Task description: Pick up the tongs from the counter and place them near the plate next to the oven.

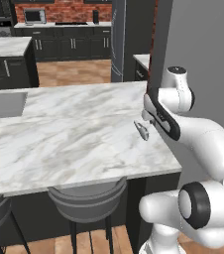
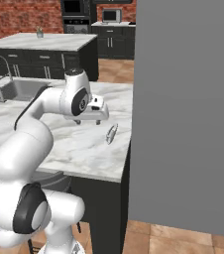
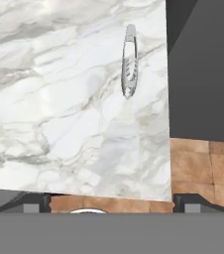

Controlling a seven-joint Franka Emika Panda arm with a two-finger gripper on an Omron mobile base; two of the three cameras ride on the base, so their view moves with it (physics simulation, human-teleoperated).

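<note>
I'm parked at the big marble table (image 1: 74, 134), sink (image 1: 5, 104) sunk into its far left end; I can't make out anything in the basin from here. The end effector (image 2: 91, 120) hangs above the slab near the right edge, not touching it. Its tips barely peek into the hand view, set wide at the bottom corners, so I read it as released, nothing held. The tongs (image 3: 129, 62) lie flat on the table, just inside that right edge and beyond the end effector, slightly right of its line. Their long axis runs almost parallel to the edge. I judge I need to reach forward, then descend across the narrow width.
</note>
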